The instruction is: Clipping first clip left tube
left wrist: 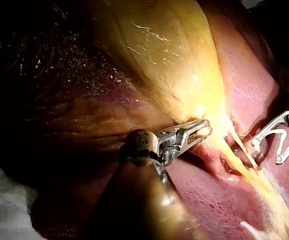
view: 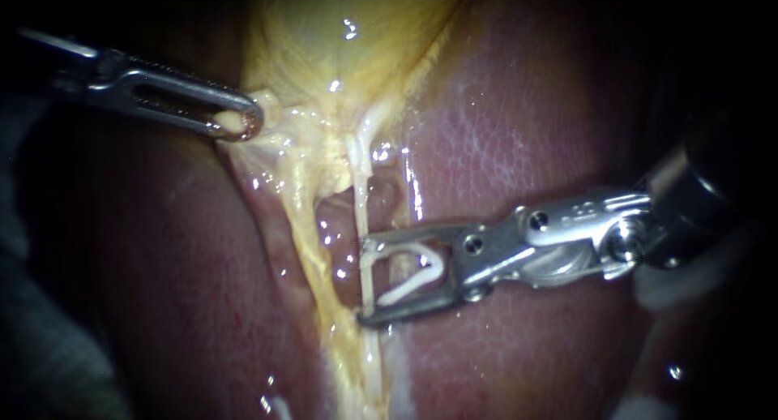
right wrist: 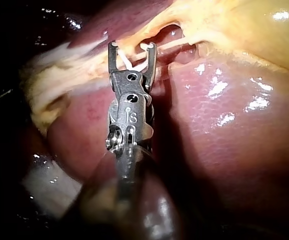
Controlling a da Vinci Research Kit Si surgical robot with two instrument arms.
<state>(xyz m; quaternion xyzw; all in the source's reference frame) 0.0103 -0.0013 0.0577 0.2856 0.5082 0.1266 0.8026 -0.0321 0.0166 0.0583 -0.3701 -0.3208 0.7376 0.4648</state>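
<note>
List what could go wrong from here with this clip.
1. The tube sits only at the mouth of the clip in the right instrument; closing now may catch just part of it.
2. Yellow tissue beside the tube might get clipped too.
3. The left instrument holds the gallbladder stretched; a slip would shift the tube.

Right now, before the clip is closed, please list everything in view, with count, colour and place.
Smooth yellow gallbladder: one, yellow, above the tube.
Glossy red-brown liver: one, red-brown, under everything.
Thin pale tube: one, whitish, running between the right instrument's jaws.
Small white clip: one, white, held between those jaws.
White cloth: one, white, beside the liver.
Left instrument: one, grey metal, jaws shut on the gallbladder's lower edge.
Right instrument: one, grey metal, jaws apart, astride the tube.
</note>
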